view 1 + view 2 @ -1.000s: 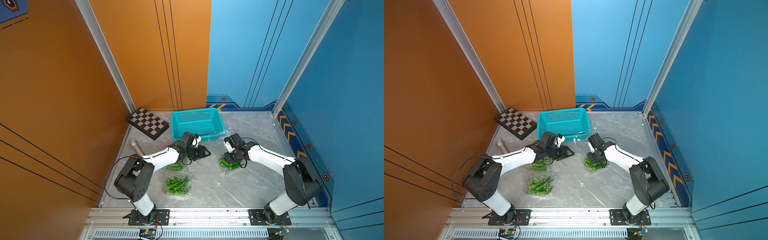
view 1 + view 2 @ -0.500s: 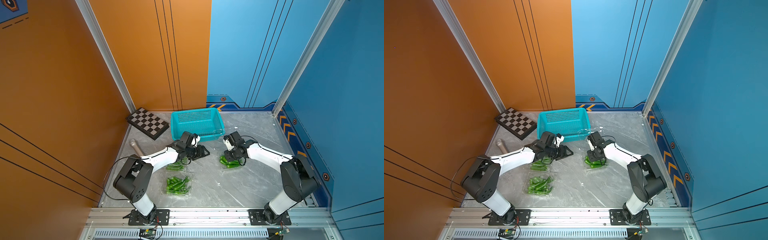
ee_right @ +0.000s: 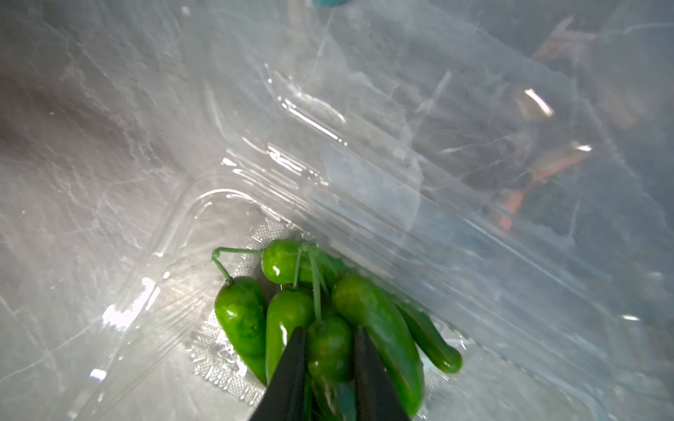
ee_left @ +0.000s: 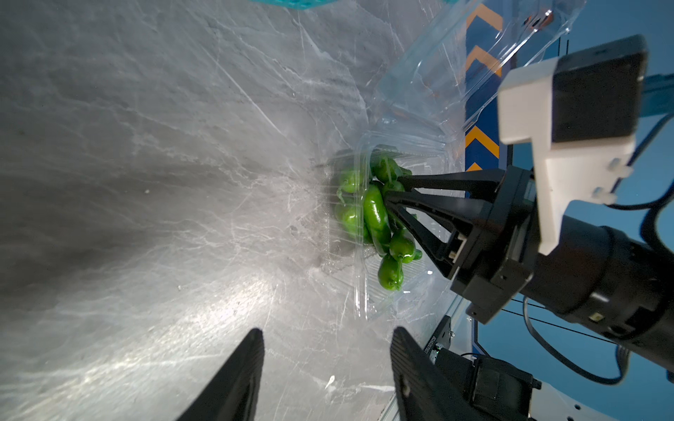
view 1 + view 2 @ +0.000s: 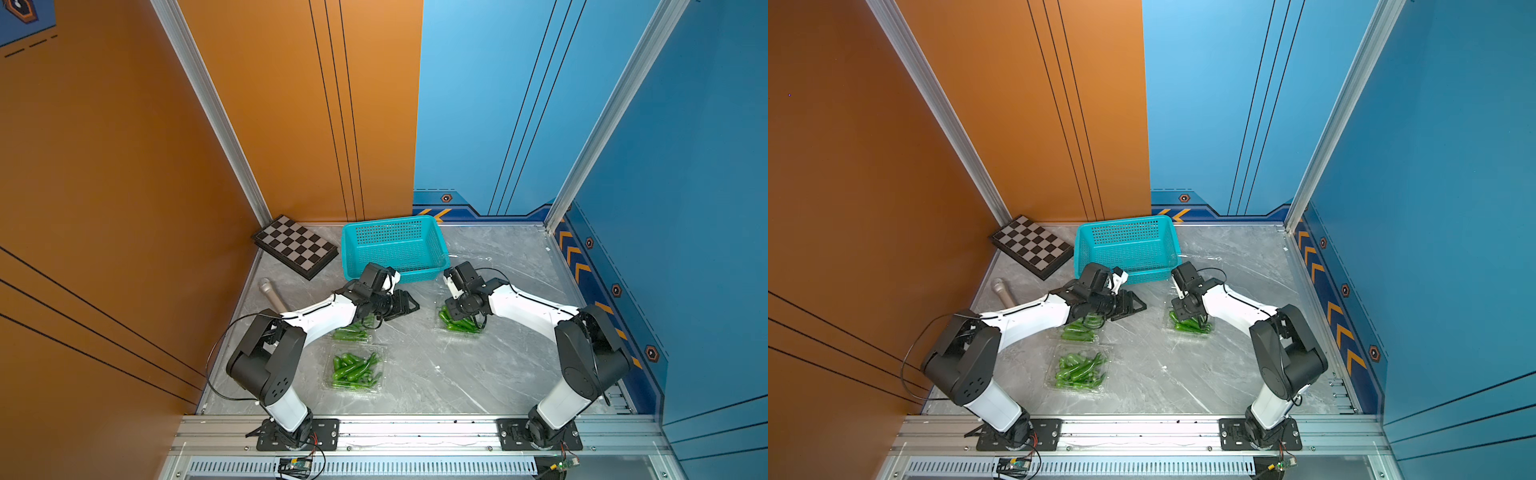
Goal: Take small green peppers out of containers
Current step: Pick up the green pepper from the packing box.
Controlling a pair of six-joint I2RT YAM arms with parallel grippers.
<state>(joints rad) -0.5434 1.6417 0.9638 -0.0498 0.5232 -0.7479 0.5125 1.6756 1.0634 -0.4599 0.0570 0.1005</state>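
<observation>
Glossy bright-green chili peppers [image 3: 240,313] filled a clear plastic clamshell box [image 3: 175,226] on the grey, white-veined tabletop [image 5: 436,386]. At the middle of a top view, a teal perforated plastic basket [image 5: 390,239] stood right of a black-and-grey chequered board [image 5: 295,245], before an orange wall panel [image 5: 291,104] and a blue wall panel [image 5: 478,104].

We see glossy green peppers [image 5: 352,369] heaped in three clear plastic boxes [image 5: 376,388]; the right-hand box [image 4: 359,299] lies open.

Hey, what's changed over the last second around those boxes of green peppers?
The right gripper closed its jaws on a small green pepper inside the open clamshell container; its arm barely shifted. The left gripper stayed open and empty, and the teal basket and the other two containers did not move.
</observation>
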